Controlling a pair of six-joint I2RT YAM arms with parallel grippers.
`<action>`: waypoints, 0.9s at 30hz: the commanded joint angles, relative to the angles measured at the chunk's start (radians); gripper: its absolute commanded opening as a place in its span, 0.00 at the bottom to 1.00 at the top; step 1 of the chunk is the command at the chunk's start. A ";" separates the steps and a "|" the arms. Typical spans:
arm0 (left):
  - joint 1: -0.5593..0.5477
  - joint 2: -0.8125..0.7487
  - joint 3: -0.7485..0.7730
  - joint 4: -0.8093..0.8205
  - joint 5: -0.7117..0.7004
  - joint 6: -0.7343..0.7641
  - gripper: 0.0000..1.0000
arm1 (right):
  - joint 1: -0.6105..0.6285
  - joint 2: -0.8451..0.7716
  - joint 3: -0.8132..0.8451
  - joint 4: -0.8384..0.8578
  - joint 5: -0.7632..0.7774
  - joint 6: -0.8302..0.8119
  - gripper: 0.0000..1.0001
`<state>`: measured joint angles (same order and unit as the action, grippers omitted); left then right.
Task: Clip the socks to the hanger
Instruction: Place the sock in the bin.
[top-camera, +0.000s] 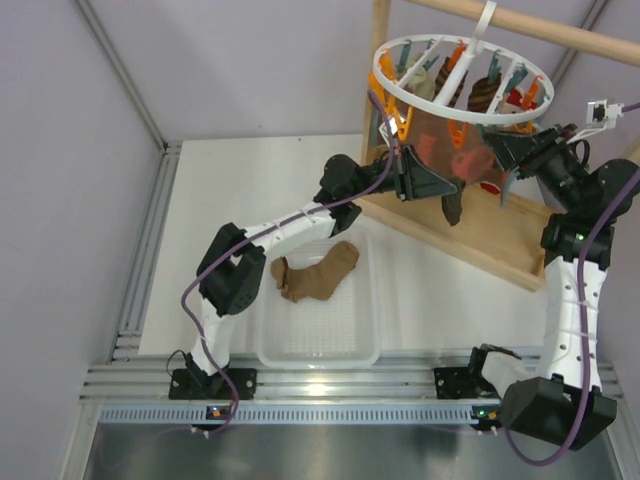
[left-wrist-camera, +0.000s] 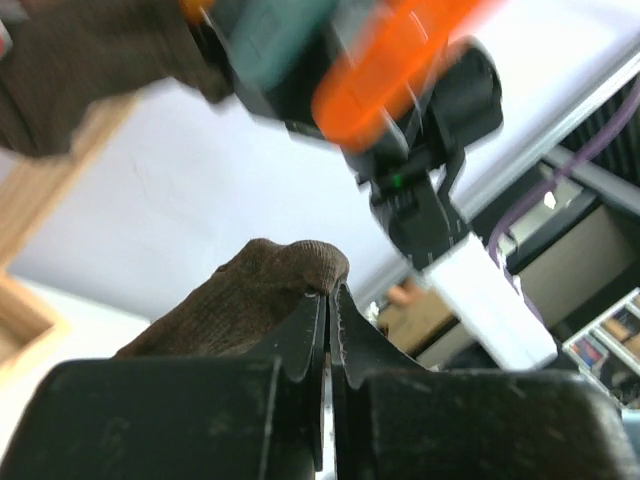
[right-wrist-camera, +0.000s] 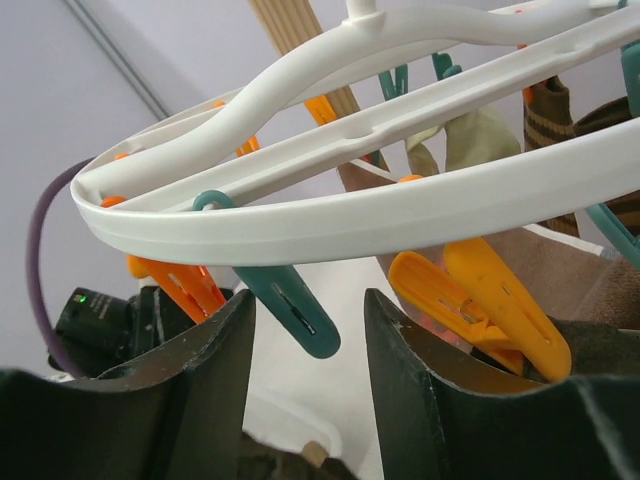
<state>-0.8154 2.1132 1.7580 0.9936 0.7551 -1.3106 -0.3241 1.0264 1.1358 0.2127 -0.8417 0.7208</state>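
held sock: a small dark chocolate-brown knitted sock (left-wrist-camera: 240, 300), up in the air just beside the near-left rim of the hanger (right-wrist-camera: 400, 215), dangling from the left gripper (left-wrist-camera: 328, 292).
left gripper: black fingers pressed together, pinching the sock's edge between their tips.
hanger: a white round plastic ring with spokes and a top hook, hung from a pale wooden rod (top-camera: 560, 35) over the far right of the table.
pegs: orange plastic pegs (right-wrist-camera: 480, 310) and a teal plastic peg (right-wrist-camera: 285, 295) dangle from the rim.
clipped socks: a dark brown sock (top-camera: 484, 93) and a light tan sock (top-camera: 425, 82) hang from pegs inside the ring.
right gripper (right-wrist-camera: 308, 300): fingers spread, raised just under the ring's rim on the right side. The teal peg hangs in line with the gap, and whether either finger touches it cannot be told.
loose sock: a tan-brown ankle sock (top-camera: 318, 272) lies in the far half of the tray. It may be one sock or a folded pair.
tray: a shallow white plastic tray (top-camera: 320, 355), on the table between the two arms near their bases.
frame: a wooden base board (top-camera: 500, 245) stands under the hanger.
cloth: a reddish-brown printed cloth (top-camera: 450, 150) hangs behind the held sock, below the ring.
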 joint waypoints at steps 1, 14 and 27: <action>0.004 -0.177 -0.142 0.068 0.119 0.096 0.00 | -0.007 -0.035 0.058 -0.025 0.052 -0.049 0.47; 0.036 -0.689 -0.446 -1.243 -0.134 1.348 0.00 | 0.016 -0.058 0.087 -0.096 0.119 -0.123 0.47; 0.033 -0.809 -0.646 -1.445 -0.436 1.602 0.17 | 0.097 -0.025 0.133 -0.136 0.188 -0.179 0.49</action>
<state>-0.7803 1.3331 1.1168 -0.4187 0.3847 0.2085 -0.2481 0.9989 1.2198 0.0597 -0.6819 0.5667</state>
